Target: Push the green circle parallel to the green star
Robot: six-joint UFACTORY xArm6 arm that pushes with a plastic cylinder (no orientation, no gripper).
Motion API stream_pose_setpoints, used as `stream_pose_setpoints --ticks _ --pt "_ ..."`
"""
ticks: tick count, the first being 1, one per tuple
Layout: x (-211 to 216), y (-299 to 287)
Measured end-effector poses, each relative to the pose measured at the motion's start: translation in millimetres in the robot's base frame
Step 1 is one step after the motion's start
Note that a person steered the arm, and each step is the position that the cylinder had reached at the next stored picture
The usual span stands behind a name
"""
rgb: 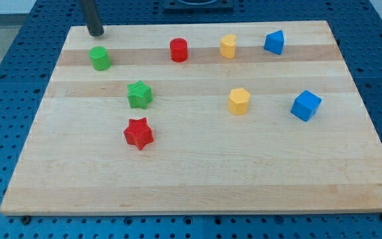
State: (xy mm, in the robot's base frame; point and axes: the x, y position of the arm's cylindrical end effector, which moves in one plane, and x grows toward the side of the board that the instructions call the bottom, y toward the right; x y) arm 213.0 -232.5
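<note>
The green circle [100,58] is a short green cylinder near the board's top left. The green star [139,94] lies below and to the right of it. My tip [96,32] is the end of the dark rod at the board's top-left edge, just above the green circle and apart from it by a small gap.
A red star [138,133] lies below the green star. A red cylinder [178,50], a yellow block [227,46] and a blue block [274,42] line the top. A yellow hexagon block [239,101] and a blue cube [306,105] sit at mid right on the wooden board [197,179].
</note>
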Motion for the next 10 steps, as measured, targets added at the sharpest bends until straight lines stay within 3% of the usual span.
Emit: stream_pose_setpoints --ticks 2,7,10 --pt "28.5 -4.4" --pt "34.8 -26.4" --pt "73.9 -10.7"
